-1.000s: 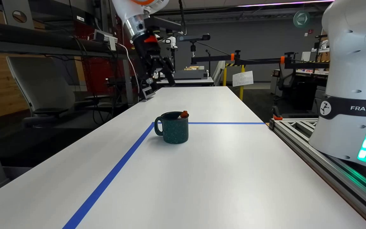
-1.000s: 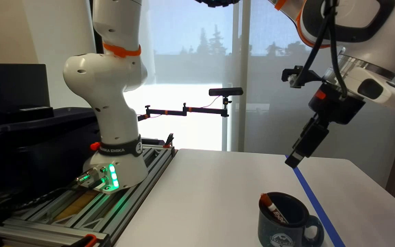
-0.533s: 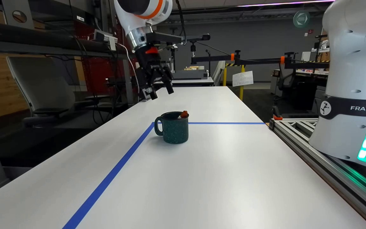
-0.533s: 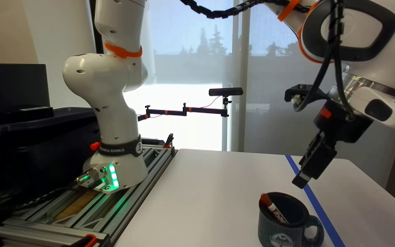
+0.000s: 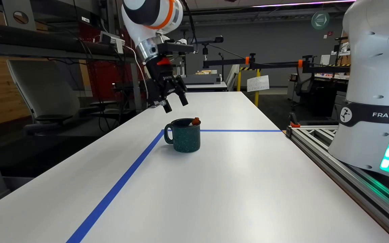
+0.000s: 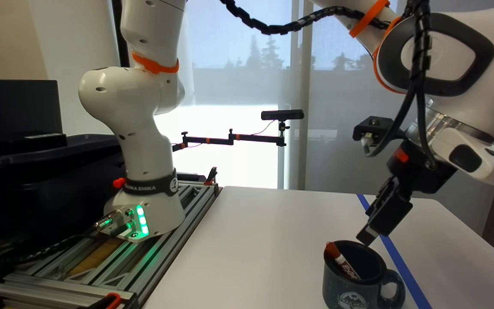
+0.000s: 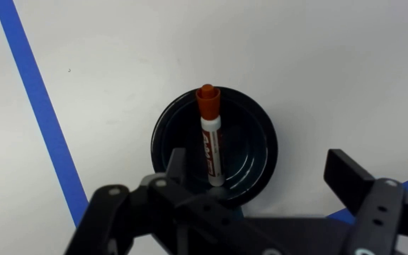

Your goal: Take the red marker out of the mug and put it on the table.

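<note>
In the wrist view, nearest, the end effector (image 7: 259, 163) is spread wide and holds nothing; beyond it, the red marker (image 7: 212, 141) leans inside the mug (image 7: 244, 141) on the counter (image 7: 296, 67). Approach seems in hand; next, likely, shift left to straddle the marker, then descend.

Mug (image 6: 360, 288) cut off below in an exterior view, partly behind fingers (image 7: 176, 165) in the wrist view.

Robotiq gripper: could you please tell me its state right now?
Robotiq gripper: open, holding nothing; the red Expo marker leans inside the teal-green mug.
</note>
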